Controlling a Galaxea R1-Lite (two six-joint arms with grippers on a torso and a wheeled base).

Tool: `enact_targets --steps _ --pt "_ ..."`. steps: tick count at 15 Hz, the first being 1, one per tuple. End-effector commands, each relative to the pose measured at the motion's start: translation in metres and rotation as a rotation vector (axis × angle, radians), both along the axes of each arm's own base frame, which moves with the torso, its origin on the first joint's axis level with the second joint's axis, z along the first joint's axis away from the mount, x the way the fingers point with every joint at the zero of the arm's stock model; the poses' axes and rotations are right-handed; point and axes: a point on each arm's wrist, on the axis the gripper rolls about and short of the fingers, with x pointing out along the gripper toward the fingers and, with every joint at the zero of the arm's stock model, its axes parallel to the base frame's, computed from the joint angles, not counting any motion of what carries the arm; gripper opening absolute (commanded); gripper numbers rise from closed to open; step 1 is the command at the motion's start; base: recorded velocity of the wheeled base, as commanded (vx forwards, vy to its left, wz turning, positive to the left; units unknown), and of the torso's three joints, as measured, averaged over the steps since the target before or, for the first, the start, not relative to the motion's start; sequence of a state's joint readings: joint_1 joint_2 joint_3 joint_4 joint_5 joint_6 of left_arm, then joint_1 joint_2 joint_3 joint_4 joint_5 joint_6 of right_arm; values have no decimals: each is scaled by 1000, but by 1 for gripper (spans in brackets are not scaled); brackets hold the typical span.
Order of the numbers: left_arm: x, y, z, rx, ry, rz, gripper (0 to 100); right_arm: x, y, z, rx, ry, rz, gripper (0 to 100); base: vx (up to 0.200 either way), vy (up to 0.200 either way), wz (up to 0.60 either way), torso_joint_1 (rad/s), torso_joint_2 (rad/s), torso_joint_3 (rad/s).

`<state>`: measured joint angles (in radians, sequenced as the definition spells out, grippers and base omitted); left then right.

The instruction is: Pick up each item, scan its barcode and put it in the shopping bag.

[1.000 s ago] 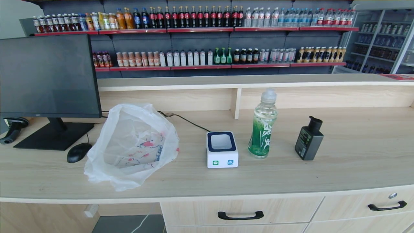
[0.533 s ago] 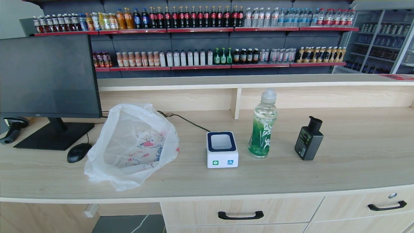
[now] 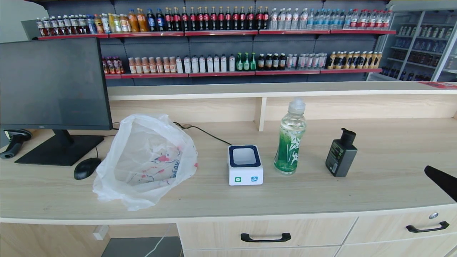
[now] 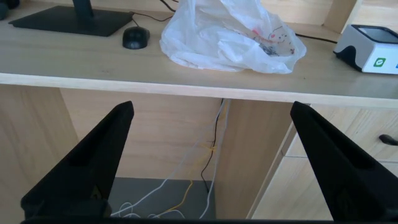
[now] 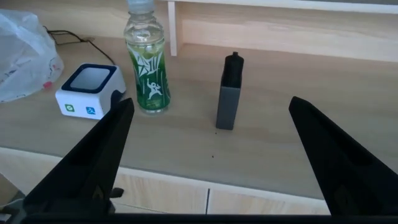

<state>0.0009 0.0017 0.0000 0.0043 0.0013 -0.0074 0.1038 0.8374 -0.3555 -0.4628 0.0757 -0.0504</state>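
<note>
1. Black fingers (image 4: 93, 168) of the left hand (image 4: 211, 106) are spread wide and hold nothing. The hand is low in front of the counter (image 4: 93, 62), facing the cabinet front below the bag.
2. At the counter's far left lies what looks like a handheld scanner (image 3: 14, 142), partly cut off by the edge. Beside it stands a dark monitor (image 3: 53, 82), with a black mouse (image 3: 86, 168) just in front of its foot.
3. Right of the mouse, the white plastic shopping bag (image 3: 146, 160) sits slumped with its mouth open.
4. The white scanner box (image 3: 245, 165) stands between the bag and the bottles, window facing up.
5. Just right of it, the green-labelled drink bottle (image 3: 291, 142) stands upright.
6. The dark bottle (image 3: 341, 155), black-capped, stands upright near the drink bottle but apart from it.
7. The right hand (image 5: 211, 101) is spread wide and empty at the counter's right front, facing both bottles.
</note>
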Motion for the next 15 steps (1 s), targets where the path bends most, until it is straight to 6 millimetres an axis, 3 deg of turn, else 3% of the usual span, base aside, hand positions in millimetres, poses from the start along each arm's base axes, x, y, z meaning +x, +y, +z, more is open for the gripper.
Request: enact_targets --steps 1,9,11,15 --pt "0 0 0 0 0 -1 100 33 6 -8 -12 76 17 100 0 0 0 0 0 0" --pt "0 0 0 0 0 1 100 94 35 -8 -35 84 133 100 0 0 0 0 0 0" --pt "0 0 0 0 0 1 100 124 44 -16 -30 55 142 100 0 0 0 0 0 0" --pt "0 0 0 0 0 -1 100 146 50 -28 -23 39 143 100 0 0 0 0 0 0"
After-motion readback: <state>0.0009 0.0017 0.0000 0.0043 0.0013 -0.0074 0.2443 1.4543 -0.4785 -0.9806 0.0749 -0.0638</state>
